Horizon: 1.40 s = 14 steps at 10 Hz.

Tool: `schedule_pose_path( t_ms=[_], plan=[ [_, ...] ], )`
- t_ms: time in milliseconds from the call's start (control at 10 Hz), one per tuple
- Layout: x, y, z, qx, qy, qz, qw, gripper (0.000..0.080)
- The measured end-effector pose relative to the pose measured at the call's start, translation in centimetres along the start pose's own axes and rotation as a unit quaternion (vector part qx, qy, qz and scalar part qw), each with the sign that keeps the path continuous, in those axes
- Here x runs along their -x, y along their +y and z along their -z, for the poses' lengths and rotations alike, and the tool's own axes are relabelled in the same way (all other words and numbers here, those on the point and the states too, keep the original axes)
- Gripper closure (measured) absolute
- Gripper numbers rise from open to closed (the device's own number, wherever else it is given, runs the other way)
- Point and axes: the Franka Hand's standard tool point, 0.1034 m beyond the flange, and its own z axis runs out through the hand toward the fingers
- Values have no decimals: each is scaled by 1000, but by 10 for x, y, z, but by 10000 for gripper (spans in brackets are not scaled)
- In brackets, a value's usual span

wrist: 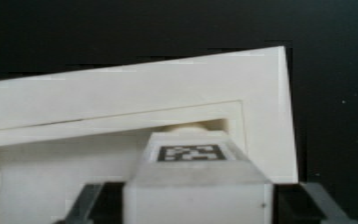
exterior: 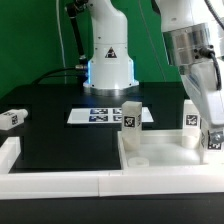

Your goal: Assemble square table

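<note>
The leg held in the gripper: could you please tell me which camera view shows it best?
The wrist view: the leg is close up, its tag plain, between the fingers of the gripper, by the corner of the tabletop. The exterior view shows it small, at the exterior view's right, partly hidden by the gripper.

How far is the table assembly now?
Looks done: a leg and a second leg stand on the slab. In hand: the gripper grips a third leg over a slab corner. Left: seating it, then the loose leg at the exterior view's left.
</note>
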Motion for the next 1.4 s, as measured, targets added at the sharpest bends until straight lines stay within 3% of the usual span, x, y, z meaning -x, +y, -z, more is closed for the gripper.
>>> schedule_pose_path(
  t_ms=[200, 400, 700, 800, 900, 1000, 1200, 1400],
  plan=[
    [2, -1, 0, 0, 23, 137, 990, 188],
    [2, -4, 1, 3, 33, 345, 938, 158],
    [0, -4, 2, 6, 35, 418, 908, 151],
    [0, -4, 2, 13, 39, 476, 879, 150],
    [0, -5, 4, 31, 48, 579, 814, 150],
    [0, -7, 4, 36, 49, 626, 777, 150],
    [-1, -7, 4, 36, 50, 605, 794, 150],
    [-1, -7, 4, 36, 50, 605, 794, 400]
  ],
)
